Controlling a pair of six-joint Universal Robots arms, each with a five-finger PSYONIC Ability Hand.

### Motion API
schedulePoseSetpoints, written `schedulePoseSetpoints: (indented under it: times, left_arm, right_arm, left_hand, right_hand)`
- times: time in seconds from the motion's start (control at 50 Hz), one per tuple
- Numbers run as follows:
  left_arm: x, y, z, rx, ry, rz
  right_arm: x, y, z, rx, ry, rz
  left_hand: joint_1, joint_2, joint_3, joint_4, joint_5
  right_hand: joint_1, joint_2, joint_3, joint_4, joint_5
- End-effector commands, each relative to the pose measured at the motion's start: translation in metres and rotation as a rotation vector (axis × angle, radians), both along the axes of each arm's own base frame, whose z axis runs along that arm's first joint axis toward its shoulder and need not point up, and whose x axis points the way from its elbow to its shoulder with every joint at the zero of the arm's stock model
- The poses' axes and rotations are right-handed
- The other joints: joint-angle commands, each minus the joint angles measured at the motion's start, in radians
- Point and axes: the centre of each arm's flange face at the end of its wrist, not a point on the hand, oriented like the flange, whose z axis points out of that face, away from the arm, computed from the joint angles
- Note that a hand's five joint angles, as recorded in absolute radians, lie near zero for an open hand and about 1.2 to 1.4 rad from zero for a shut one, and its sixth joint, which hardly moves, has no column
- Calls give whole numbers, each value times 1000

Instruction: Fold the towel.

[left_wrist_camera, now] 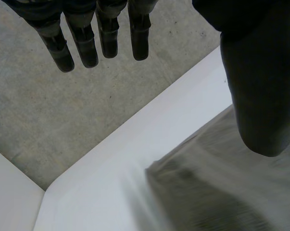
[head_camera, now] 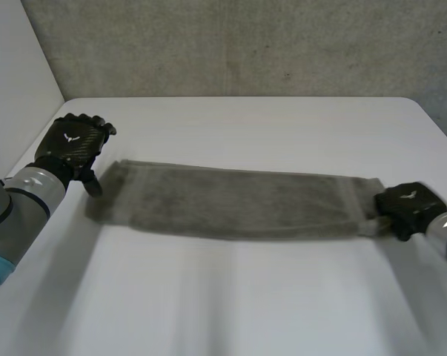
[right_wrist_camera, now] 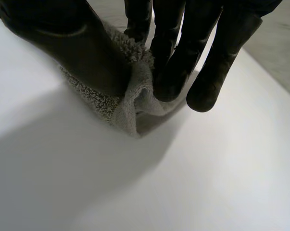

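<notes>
A grey towel (head_camera: pixel 238 202) lies in a long strip across the white table (head_camera: pixel 253 297). My right hand (head_camera: pixel 407 208) is at the strip's right end. In its own wrist view the thumb (right_wrist_camera: pixel 82 53) and fingers (right_wrist_camera: pixel 173 72) pinch the bunched towel end (right_wrist_camera: pixel 132 103). My left hand (head_camera: pixel 73 141) hovers just beyond the towel's left end with straight fingers (left_wrist_camera: pixel 92 43) and holds nothing. Below its thumb (left_wrist_camera: pixel 260 96) lies the left end of the towel (left_wrist_camera: pixel 217 192).
A grey wall (head_camera: pixel 245 44) stands behind the table's far edge. The table's left far corner (left_wrist_camera: pixel 51 187) is close to my left hand.
</notes>
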Motion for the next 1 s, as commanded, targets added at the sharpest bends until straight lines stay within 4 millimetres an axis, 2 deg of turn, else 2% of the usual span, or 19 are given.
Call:
schedulePoseSetpoints:
  times: [0.02, 0.1, 0.2, 0.24, 0.26, 0.3, 0.32, 0.34, 0.4, 0.42, 0.46, 0.48, 0.52, 0.58, 0.62, 0.66, 0.74, 0.84, 1.0]
  left_arm:
    - [3, 2, 3, -5, 1, 8]
    - [6, 1, 5, -11, 2, 18]
    - [8, 1, 7, -15, 2, 21]
    - [7, 1, 7, -18, 3, 21]
    - [7, 1, 7, -18, 3, 21]
    - [7, 2, 8, -18, 3, 19]
    - [7, 2, 8, -18, 3, 19]
    - [6, 3, 9, -21, 4, 19]
    - [5, 4, 12, -29, 6, 15]
    - [5, 4, 12, -29, 6, 15]
    - [4, 6, 10, -24, 5, 12]
    - [4, 6, 10, -24, 5, 12]
    - [4, 7, 9, -21, 4, 10]
    - [4, 8, 9, -18, 4, 10]
    - [4, 8, 8, -18, 4, 10]
    - [4, 8, 9, -18, 4, 10]
    - [3, 8, 10, -23, 3, 7]
    - [-6, 8, 20, -59, 10, -19]
    - [-34, 23, 29, -88, 20, -103]
  right_arm:
    - [-71, -41, 43, -150, 99, -154]
    - [-81, -56, 69, -204, 153, -157]
    - [-61, -66, 115, -277, 127, -109]
    - [-15, -59, 142, -340, 46, -23]
    - [-15, -59, 143, -340, 46, -23]
    - [52, -36, 154, -365, -47, 127]
    - [52, -36, 155, -365, -48, 128]
    - [89, -16, 154, -357, -84, 226]
    - [169, 34, 128, -300, -113, 443]
    - [170, 34, 128, -300, -113, 444]
    - [232, 85, 91, -245, -104, 592]
    - [232, 85, 90, -245, -104, 593]
    - [267, 114, 46, -203, -58, 656]
    - [276, 122, 28, -199, -26, 670]
    - [280, 124, 20, -235, 29, 663]
    - [278, 123, 25, -254, 33, 650]
    - [269, 119, 49, -286, -6, 612]
    - [218, 86, 86, -299, -100, 433]
    - [161, 84, 67, -187, -92, 310]
  left_hand:
    - [-61, -57, -62, -69, -44]
    - [-61, -57, -62, -69, -44]
    - [-61, -57, -62, -69, -44]
    - [-61, -57, -62, -69, -44]
    - [-61, -57, -62, -69, -44]
    - [-61, -57, -62, -69, -44]
    - [-61, -57, -62, -69, -44]
    - [-61, -57, -62, -69, -44]
    - [-61, -57, -62, -69, -44]
    - [-61, -57, -62, -69, -44]
    - [-61, -57, -62, -69, -44]
    - [-61, -57, -62, -69, -44]
    - [-61, -57, -62, -69, -44]
    - [-61, -57, -62, -69, -44]
    - [-61, -57, -62, -69, -44]
    - [-61, -57, -62, -69, -44]
    - [-61, -57, -62, -69, -44]
    - [-61, -57, -62, -69, -44]
    - [-61, -57, -62, -69, -44]
  right_hand:
    - [91, 114, 88, 62, 63]
    - [91, 114, 88, 62, 63]
    - [91, 114, 88, 62, 63]
    - [91, 114, 88, 62, 63]
    - [91, 114, 88, 62, 63]
    - [91, 114, 88, 62, 63]
    - [91, 114, 88, 62, 63]
    - [91, 114, 88, 62, 63]
    - [91, 114, 88, 62, 63]
    - [91, 114, 88, 62, 63]
    - [91, 114, 88, 62, 63]
    - [91, 114, 88, 62, 63]
    - [91, 114, 88, 62, 63]
    - [-155, -132, -158, -184, -182]
    - [-918, -895, -921, -947, -945]
    - [-1131, -1108, -1134, -1160, -1158]
    - [-1131, -1108, -1134, -1160, -1158]
    - [-1131, -1108, -1134, -1160, -1158]
    - [-1131, -1108, -1134, -1160, -1158]
